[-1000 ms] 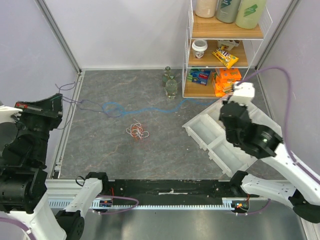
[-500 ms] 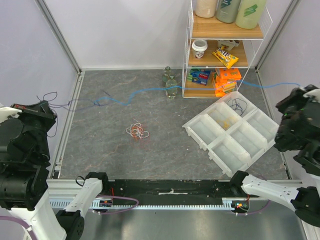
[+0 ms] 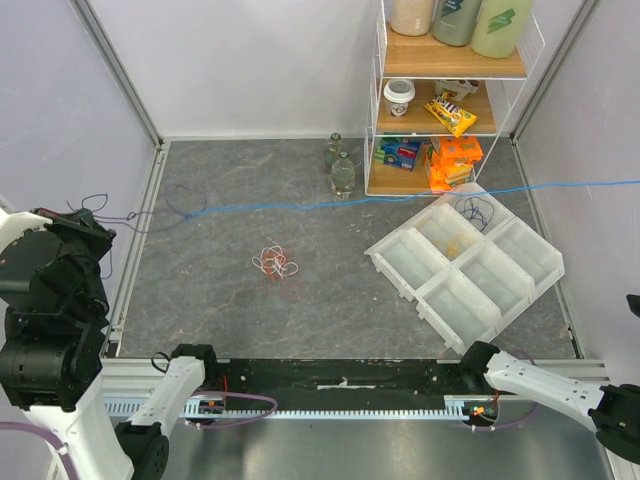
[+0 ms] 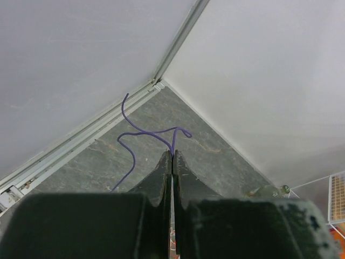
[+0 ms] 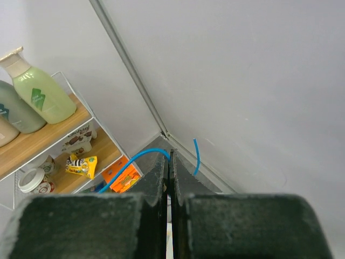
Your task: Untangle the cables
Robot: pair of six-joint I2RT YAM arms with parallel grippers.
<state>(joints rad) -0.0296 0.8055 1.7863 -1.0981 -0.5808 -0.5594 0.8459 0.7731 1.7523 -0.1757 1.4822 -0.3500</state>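
A blue cable [image 3: 400,199] runs nearly straight across the floor from the left side to the right edge of the top view. Its end is pinched in my right gripper [image 5: 170,155], which is shut on it high beside the right wall; the blue cable [image 5: 131,163] arcs down from the fingertips. My left gripper [image 4: 172,155] is shut on a purple cable [image 4: 133,135], which loops over the left rail [image 3: 128,216] to meet the blue one near the left side. A small orange, white and red tangle [image 3: 273,263] lies mid-floor. The right gripper is outside the top view.
A white divided tray [image 3: 440,300] lies tilted at the right, with a dark cable loop [image 3: 475,210] in one compartment. A wire shelf [image 3: 440,100] of snacks and bottles stands at the back right. Two glass bottles [image 3: 342,170] stand beside it, just behind the blue cable.
My right arm swung right and out of the top view, pulling the blue cable from a slack wave into a taut line. My left arm drew back left with the purple cable.
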